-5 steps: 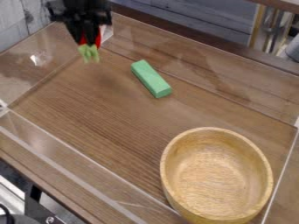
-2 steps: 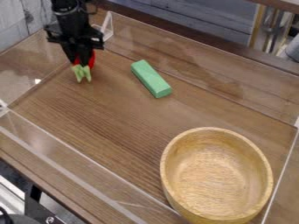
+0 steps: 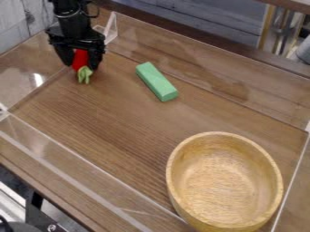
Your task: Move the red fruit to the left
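Observation:
The red fruit (image 3: 80,62) is a small glossy strawberry with a light green cap (image 3: 85,76) pointing toward the camera. It sits low on the wooden table at the far left. My black gripper (image 3: 78,56) points down over it, with its fingers spread on either side of the fruit. The jaws look open, with a little space around the red body. The fruit's upper part is partly hidden by the fingers.
A flat green rectangular block (image 3: 157,81) lies to the right of the gripper. A large wooden bowl (image 3: 226,181) stands at the front right. Clear plastic walls (image 3: 24,136) border the table on the left and front.
The gripper came down and to the left carrying the strawberry. Its fingers have now spread apart around the fruit, which is low on the table.

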Motion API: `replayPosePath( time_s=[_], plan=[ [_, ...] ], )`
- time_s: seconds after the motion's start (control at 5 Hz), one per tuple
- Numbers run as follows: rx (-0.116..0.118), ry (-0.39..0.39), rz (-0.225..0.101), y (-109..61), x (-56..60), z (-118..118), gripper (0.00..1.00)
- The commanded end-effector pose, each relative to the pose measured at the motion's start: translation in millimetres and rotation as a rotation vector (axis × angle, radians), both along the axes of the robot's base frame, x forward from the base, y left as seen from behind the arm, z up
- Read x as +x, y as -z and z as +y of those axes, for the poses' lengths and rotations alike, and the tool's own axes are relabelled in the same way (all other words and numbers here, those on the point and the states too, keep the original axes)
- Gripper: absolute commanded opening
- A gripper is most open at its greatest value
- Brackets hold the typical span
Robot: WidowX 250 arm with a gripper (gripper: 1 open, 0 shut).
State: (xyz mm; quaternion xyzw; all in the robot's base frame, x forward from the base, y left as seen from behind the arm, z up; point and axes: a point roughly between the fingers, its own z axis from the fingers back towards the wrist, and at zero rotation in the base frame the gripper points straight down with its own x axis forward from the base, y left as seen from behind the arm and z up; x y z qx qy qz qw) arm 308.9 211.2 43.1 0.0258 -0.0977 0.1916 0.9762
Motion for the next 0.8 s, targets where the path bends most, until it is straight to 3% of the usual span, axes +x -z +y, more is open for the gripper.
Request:
replayPosePath(
  time_s=[0.0, 0.4, 0.6],
  plan=[
    [0.040, -0.116, -0.057, -40.8, -5.6, 5.4, 1.00],
    [0.036, -0.105, -0.060, -68.1, -1.5, 6.9, 1.00],
    [0.032, -0.136, -0.060, -72.9, -2.3, 6.0, 1.00]
  ],
)
